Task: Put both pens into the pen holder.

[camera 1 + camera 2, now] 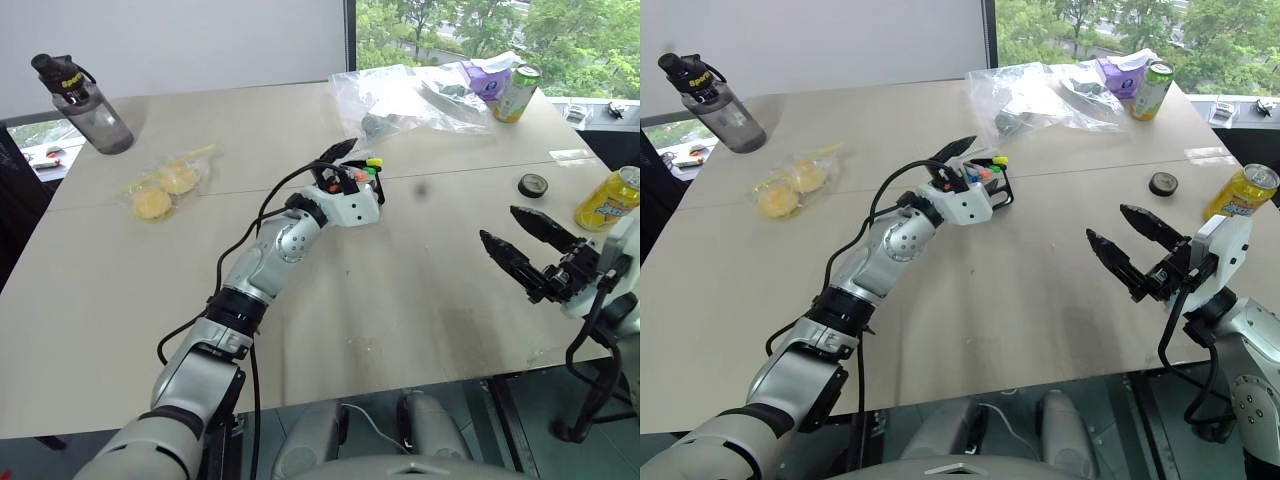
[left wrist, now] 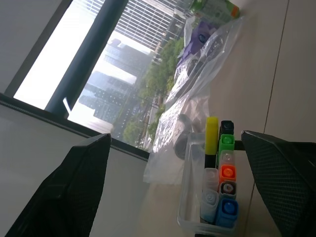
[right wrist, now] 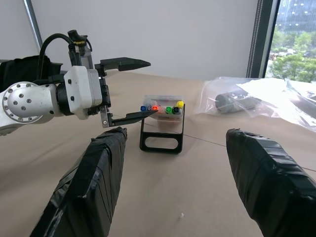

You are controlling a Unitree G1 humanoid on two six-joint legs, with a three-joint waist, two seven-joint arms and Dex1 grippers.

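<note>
Right pincer is held apart and empty, nearest, above the bare desk. Mid-desk, left pincer is spread wide, empty, straddling the top of the pen holder. Coloured marker caps are seen packed in the holder. A clear plastic bag lies beyond it.

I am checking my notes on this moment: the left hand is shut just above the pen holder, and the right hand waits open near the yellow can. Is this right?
Not quite. The left hand is open, not shut: the right wrist view shows its two fingers spread apart at the pen holder. The rest holds: the right hand is open near the yellow can.
</note>
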